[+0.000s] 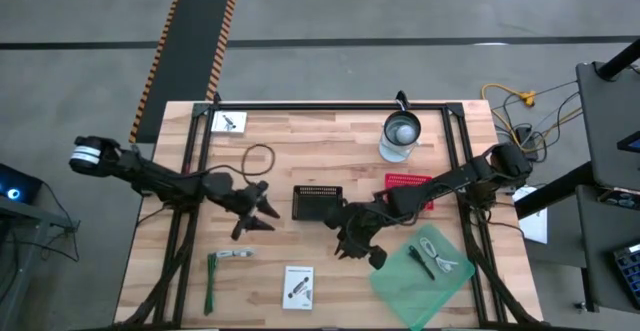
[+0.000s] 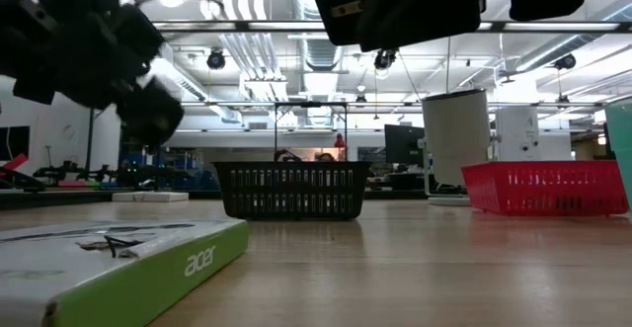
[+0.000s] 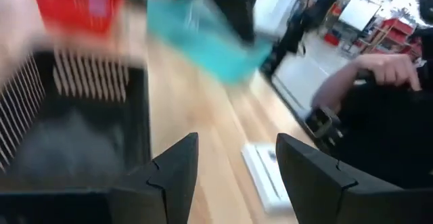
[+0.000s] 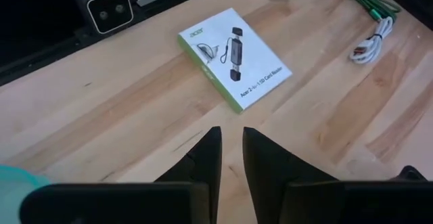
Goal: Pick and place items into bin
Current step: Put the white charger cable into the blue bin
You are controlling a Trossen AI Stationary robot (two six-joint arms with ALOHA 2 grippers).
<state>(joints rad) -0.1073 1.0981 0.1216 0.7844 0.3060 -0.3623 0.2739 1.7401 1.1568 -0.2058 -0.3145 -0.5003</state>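
Wooden table [image 1: 330, 151] below both grippers: left jaws apart, right jaws nearly closed, empty

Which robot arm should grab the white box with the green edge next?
Probably the right. The right gripper hangs near the box, nearly closed with nothing between its fingers, and its wrist camera looks right at it. The left gripper is open but sits beside the black basket, farther away.

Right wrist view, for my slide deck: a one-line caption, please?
Right pincer hovers nearly shut, empty, above the table, short of the Acer card-reader box.
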